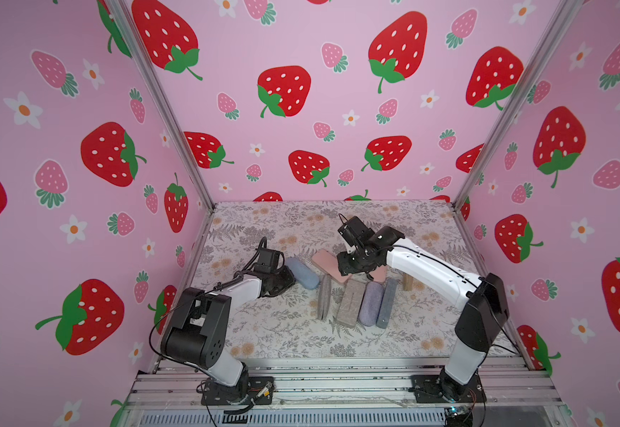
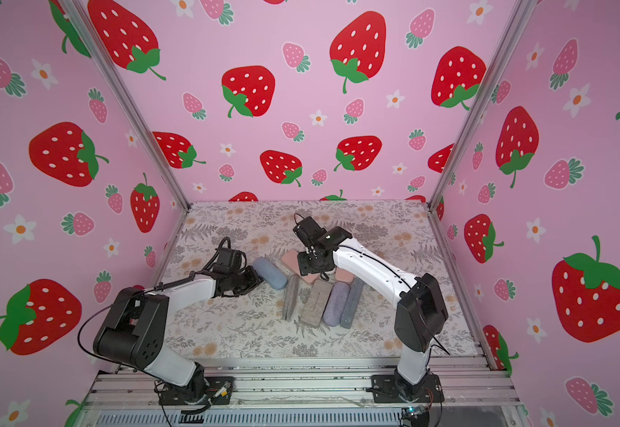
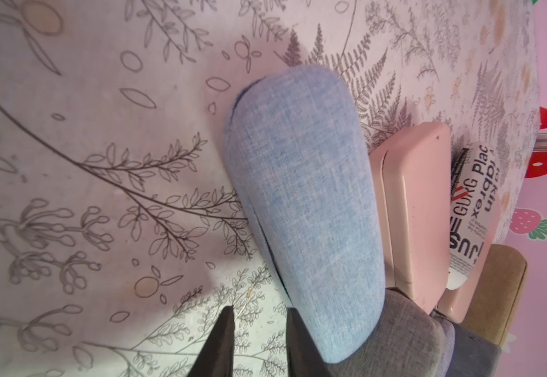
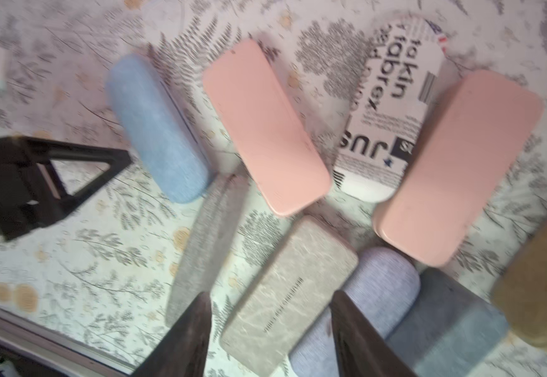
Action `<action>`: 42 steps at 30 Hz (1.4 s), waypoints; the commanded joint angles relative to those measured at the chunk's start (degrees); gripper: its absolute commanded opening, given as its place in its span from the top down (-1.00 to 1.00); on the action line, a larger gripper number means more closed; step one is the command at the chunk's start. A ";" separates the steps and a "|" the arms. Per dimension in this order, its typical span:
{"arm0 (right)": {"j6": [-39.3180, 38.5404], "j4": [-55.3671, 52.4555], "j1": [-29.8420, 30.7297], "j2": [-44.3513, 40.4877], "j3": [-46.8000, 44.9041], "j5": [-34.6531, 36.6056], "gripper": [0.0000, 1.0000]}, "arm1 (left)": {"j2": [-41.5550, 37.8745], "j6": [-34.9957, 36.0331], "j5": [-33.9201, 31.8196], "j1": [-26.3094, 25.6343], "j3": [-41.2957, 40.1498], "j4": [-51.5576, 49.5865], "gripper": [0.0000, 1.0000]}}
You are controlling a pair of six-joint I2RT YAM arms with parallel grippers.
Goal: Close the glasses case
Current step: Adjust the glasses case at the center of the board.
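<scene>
The left end effector (image 3: 259, 313) sits low at one rounded end of the light-blue woven-fabric glasses case (image 3: 301, 202). Its two dark fingers (image 3: 223, 342) are a narrow way apart with only cloth showing between them, so it is released and grasps nothing. One finger is close against the case; I can't tell if it touches. The right end effector (image 4: 271, 293) hangs above the cluster, fingers spread wide and empty, and its view is smeared.

The blue case lies on the floral-printed surface (image 1: 264, 332), on the left side of the cluster and just beside a salmon-pink hard case (image 4: 262, 127). A dark seam runs along its free long side. I'd guess the lid is down but not latched.

What worries me is a sideways nudge from that finger. It would slide the case instead of shutting it, shoving it into the pink one or the thin grey felt case (image 4: 213, 238) at its end. Pressing off-centre on the rounded lid could roll it. If the right arm drops, it could land on a neighbouring case and shuffle the whole pile.
</scene>
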 commanded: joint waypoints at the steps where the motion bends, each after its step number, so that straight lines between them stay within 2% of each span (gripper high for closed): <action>1: 5.00 -7.20 0.25 -3.75 -3.68 6.19 -0.31 | -1.78 0.05 -0.61 -0.23 -1.49 -1.19 0.38; 6: 9.67 -11.35 -0.37 -7.49 -9.23 9.87 -0.45 | -3.82 -0.25 -2.16 -3.93 -2.16 -2.79 0.09; 11: 13.37 -10.37 -1.65 -12.20 -15.90 8.67 -0.50 | -6.42 -0.87 -4.29 -9.78 -2.69 -4.11 -0.25; 16: 14.96 -9.29 -2.24 -14.65 -20.49 7.45 -0.51 | -7.55 1.04 -7.20 -16.38 0.30 -8.14 -0.36; 19: 15.37 -9.37 -2.95 -14.18 -21.82 6.91 -0.51 | -6.23 2.80 -9.30 -18.48 3.05 -10.59 -0.45; 30: 17.31 -5.84 -5.45 -16.31 -29.17 4.84 -0.51 | 1.55 5.30 -9.27 -21.63 10.74 -13.44 -0.48; 37: 17.07 -5.39 -5.98 -18.08 -30.09 4.69 -0.51 | 1.81 5.96 -10.71 -23.11 13.39 -15.59 -0.50; 42: 16.98 -5.09 -5.93 -17.46 -30.01 4.19 -0.51 | 2.04 6.00 -10.63 -23.85 14.30 -15.72 -0.67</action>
